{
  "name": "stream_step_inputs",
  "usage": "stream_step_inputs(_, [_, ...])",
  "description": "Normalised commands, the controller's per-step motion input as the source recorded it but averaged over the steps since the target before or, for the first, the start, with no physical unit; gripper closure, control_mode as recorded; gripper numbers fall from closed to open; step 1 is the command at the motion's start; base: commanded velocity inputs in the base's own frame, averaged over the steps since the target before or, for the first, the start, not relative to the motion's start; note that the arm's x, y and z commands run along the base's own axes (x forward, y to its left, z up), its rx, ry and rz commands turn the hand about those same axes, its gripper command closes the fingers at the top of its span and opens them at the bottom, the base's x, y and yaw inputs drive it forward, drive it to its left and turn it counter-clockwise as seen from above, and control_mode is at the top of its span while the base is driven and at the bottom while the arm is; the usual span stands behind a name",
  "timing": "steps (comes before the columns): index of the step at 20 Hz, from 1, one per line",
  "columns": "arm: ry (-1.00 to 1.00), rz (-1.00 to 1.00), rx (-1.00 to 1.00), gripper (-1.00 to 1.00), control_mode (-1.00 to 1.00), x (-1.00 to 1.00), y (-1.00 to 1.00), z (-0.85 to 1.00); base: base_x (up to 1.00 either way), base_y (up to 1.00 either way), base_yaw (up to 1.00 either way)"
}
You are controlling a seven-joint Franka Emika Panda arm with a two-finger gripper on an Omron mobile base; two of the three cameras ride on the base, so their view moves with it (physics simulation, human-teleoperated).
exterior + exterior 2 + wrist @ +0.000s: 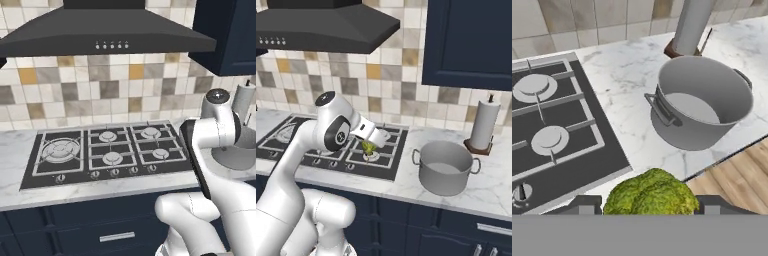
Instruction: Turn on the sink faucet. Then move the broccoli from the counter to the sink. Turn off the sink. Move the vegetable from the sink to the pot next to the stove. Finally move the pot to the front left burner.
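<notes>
Claw [370, 146] closed on broccoli [651, 192], above stove's [331, 150] right front corner. Pot [446, 167] sits right of it on surface [406, 182], mouth up.

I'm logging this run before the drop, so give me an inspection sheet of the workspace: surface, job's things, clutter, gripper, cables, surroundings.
Surface: white marble counter, stove set into it.
Job's things: broccoli held between the jaws, in the air over the stove's right edge; pot upright and empty on the counter right of the stove; front left burner bare.
Clutter: paper towel roll behind the pot.
Gripper: gripper shut on the broccoli, not yet above the pot.
Cables: nothing seen.
Surroundings: black hood, tiled backsplash, navy cabinets.
</notes>
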Motion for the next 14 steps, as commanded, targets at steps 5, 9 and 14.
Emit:
stream_step_inputs(5, [0.0, 0.0, 0.0, 1.0, 1.0, 0.0, 0.0, 0.0, 0.45, 0.0, 0.12])
stream_step_inputs(9, [0.0, 0.0, 0.0, 1.0, 1.0, 0.0, 0.0, 0.0, 0.41, 0.0, 0.12])
stream_step_inputs(14, [0.0, 0.0, 0.0, 1.0, 1.0, 0.0, 0.0, 0.0, 0.41, 0.0, 0.02])
